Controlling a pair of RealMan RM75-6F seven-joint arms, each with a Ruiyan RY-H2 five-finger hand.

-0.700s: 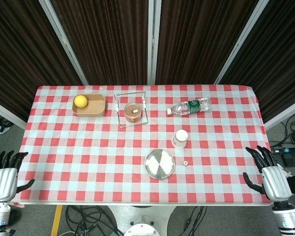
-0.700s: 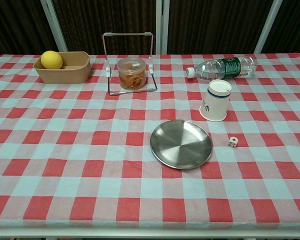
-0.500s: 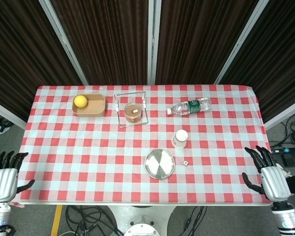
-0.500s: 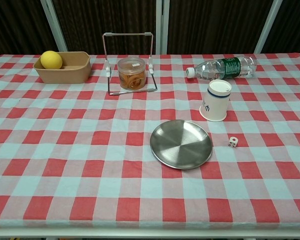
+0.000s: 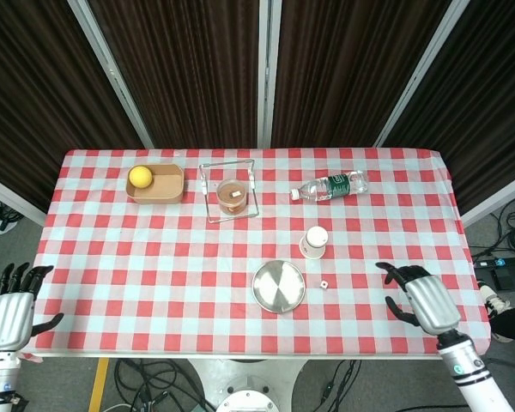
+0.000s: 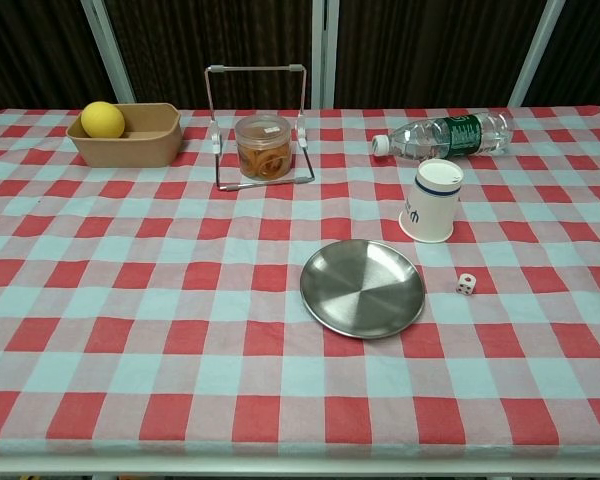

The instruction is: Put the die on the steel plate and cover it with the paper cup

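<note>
**Die handling, pre-grasp**

Right hand (image 5: 427, 302) over the table edge, fingers spread, holding nothing. Small white plastic die (image 6: 466, 284) lies on the checked cloth well to that hand's left, just beside the round steel plate (image 6: 362, 288). Upturned white paper cup (image 6: 431, 200) beyond it. Judged: die light, rigid, slick; pinch opposite faces. Left hand (image 5: 6, 313) spread, empty

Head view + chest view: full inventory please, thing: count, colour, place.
die: 1, white, right of the plate
steel plate: 1, silver, table centre
paper cup: 1, white, upside down, behind the die
water bottle: 1, clear with green label, lying far right
jar: 1, amber, inside the wire stand
wire stand: 1, metal, far centre
tray: 1, tan, far left
ball: 1, yellow, in tray
tablecloth: 1, red-white check
left robot hand: open, off the table's left edge
right robot hand: open, over the table's right side
</note>
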